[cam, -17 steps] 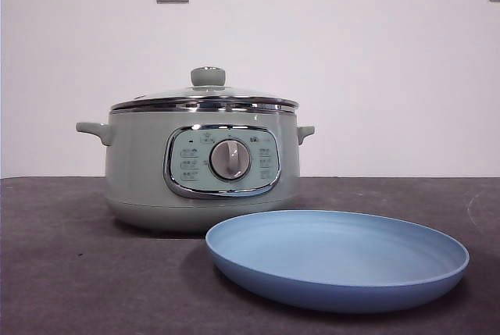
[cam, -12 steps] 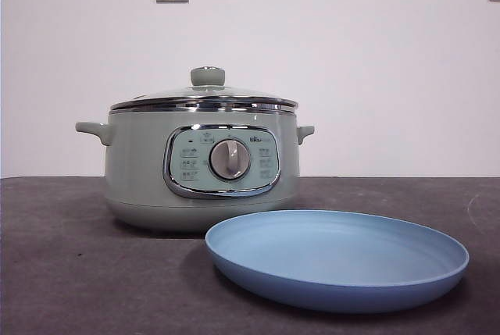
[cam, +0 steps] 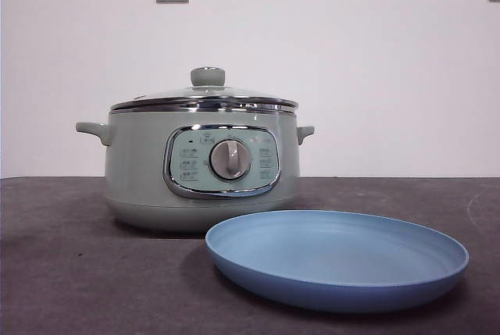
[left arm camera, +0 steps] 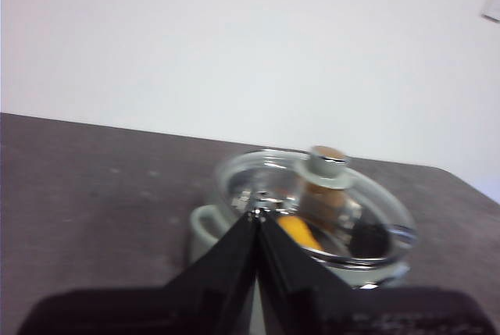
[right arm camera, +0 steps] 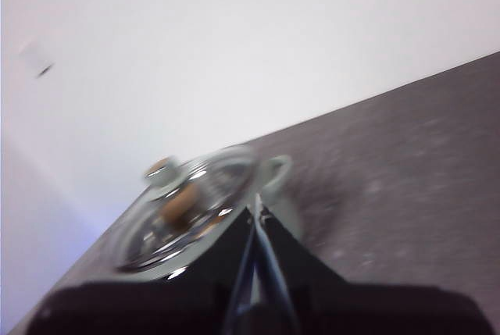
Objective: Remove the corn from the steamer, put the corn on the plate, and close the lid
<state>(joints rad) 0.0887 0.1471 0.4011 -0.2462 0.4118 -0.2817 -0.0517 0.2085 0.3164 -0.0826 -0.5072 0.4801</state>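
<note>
Front view: steamer (cam: 201, 165) stands on the table (cam: 62, 272), lid (cam: 205, 99) seated, plate (cam: 337, 258) just near-right of it. Left gripper (left arm camera: 258, 216) and right gripper (right arm camera: 256, 208) are held up short of the steamer, jaws together, empty. Corn (left arm camera: 301, 232) lies inside, under the glass.

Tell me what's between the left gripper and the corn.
The glass lid, shut on the steamer. In the left wrist view the corn shows through it, beyond the closed left gripper.
</note>
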